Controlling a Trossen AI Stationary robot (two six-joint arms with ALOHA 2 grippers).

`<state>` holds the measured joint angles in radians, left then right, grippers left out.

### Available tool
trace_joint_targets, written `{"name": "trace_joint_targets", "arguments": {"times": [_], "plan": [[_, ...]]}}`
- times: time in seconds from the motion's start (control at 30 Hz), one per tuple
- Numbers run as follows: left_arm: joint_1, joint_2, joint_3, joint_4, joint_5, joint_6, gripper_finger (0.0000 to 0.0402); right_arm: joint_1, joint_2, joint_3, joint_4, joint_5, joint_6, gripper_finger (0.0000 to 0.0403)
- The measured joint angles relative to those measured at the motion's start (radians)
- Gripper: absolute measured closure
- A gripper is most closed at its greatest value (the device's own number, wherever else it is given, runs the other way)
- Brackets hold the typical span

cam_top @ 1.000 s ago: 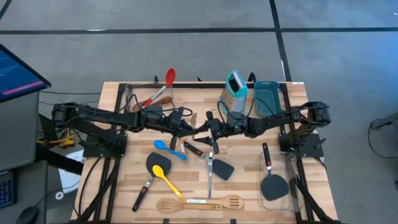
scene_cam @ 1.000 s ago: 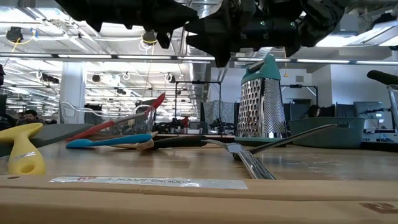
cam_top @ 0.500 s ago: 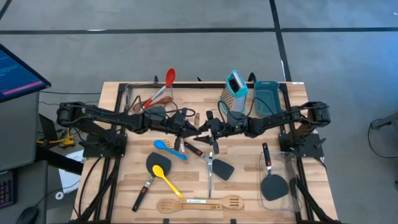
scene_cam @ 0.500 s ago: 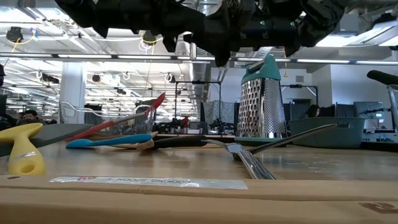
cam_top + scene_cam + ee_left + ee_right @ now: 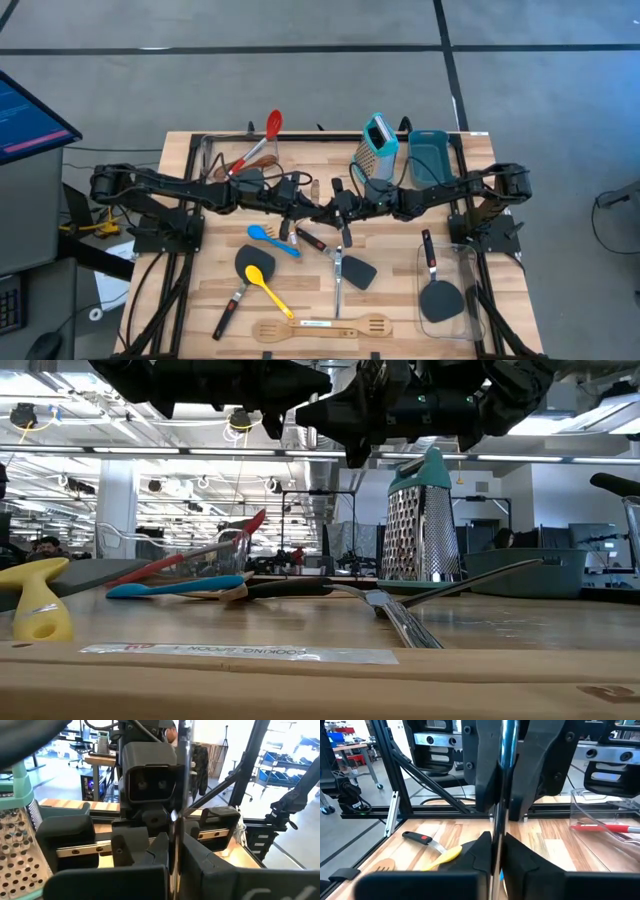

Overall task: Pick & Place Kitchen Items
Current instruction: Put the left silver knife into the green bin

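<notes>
The two arms meet above the middle of the bench, hand to hand. The left hand is closed tight on a thin shiny metal utensil; in its wrist view the bright shaft stands upright between the two dark fingers, in front of the other arm. The right hand faces it from the opposite side with its fingers drawn in narrow around the same shaft, which shows in the right wrist view as a chrome rod standing upright between them, with the left hand beyond. So both hands grip one piece of cutlery, held up off the bench, its long axis standing upright, across the line from one hand to the other. Which end is handle and which is head cannot be told.

Below the hands lie a blue spoon, a yellow spoon, a black spatula and, near the front edge, a wooden slotted spatula end to end with a wooden spoon. The teal box grater stands upright behind the right arm, beside the teal bin. A red spoon leans out of a clear container at the back left. Another black spatula lies in a clear container at the right front.
</notes>
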<state>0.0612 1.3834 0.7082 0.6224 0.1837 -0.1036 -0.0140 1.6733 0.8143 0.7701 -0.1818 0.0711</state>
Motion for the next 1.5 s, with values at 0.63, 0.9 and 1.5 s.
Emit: {"name": "trace_joint_targets", "arguments": {"times": [0.63,0.9,1.5], "plan": [[0.0,0.0,0.0,0.009,-0.03,-0.002,0.035,-0.001,0.0,0.0,0.002,0.0,-0.021,0.0392],[0.0,-0.005,-0.001,0.007,-0.035,-0.001,0.0291,-0.001,0.0,0.0,0.001,-0.001,-0.021,0.0392],[-0.001,-0.322,-0.024,-0.305,0.004,-0.007,0.027,-0.042,-0.152,0.0,-0.205,0.16,-0.015,0.0392]]}}
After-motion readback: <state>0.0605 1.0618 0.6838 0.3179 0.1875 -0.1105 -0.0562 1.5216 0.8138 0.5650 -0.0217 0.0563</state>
